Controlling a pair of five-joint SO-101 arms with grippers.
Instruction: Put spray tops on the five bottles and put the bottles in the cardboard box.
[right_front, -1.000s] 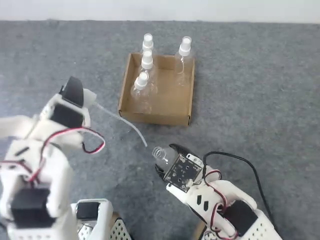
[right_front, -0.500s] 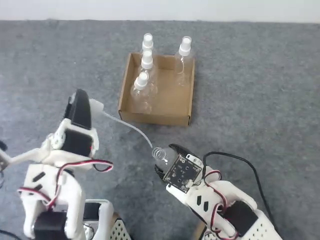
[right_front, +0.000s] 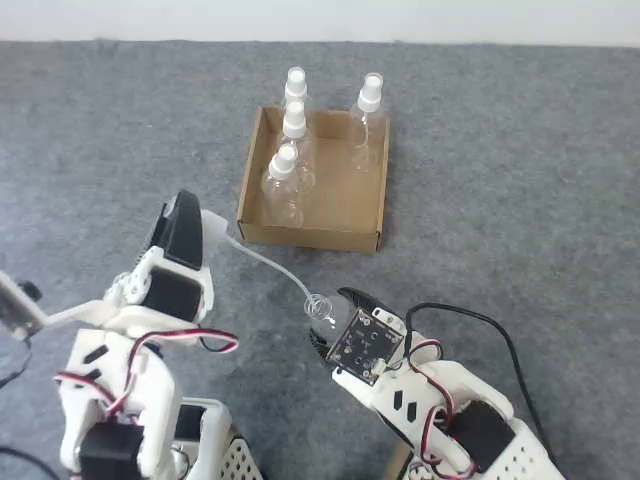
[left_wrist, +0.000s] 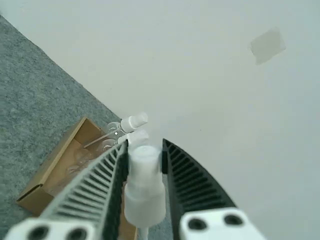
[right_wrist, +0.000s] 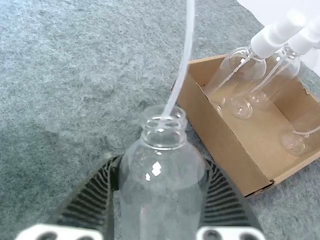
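The left tool (left_wrist: 145, 151) is closed on the white spray top (left_wrist: 145, 186), pinching its head, and the thin dip tube (right_front: 265, 262) trails away toward 4 o'clock. The right tool (right_wrist: 160, 169) is clamped around the shoulder of the open clear bottle (right_wrist: 161, 197). The tube's tip sits right at the bottle's neck, though I can't tell how far in it goes.

I'd judge both pieces light. The tube looks bendy and likely to kink or skid off the rim. The empty plastic bottle seems slick and easily squashed, so a hold low on the shoulder suits it, with the top gripped by its head.

The cardboard box (right_front: 310, 238) lies at 12 o'clock from the bottle, near it. Four capped bottles (right_front: 285, 185) stand inside, three along the 9 o'clock wall and one toward 1 o'clock. Bare floor shows toward the box's 5 o'clock corner. The low front wall is the edge to clear, and the grey tabletop (right_front: 520, 180) lies open at 3 o'clock.
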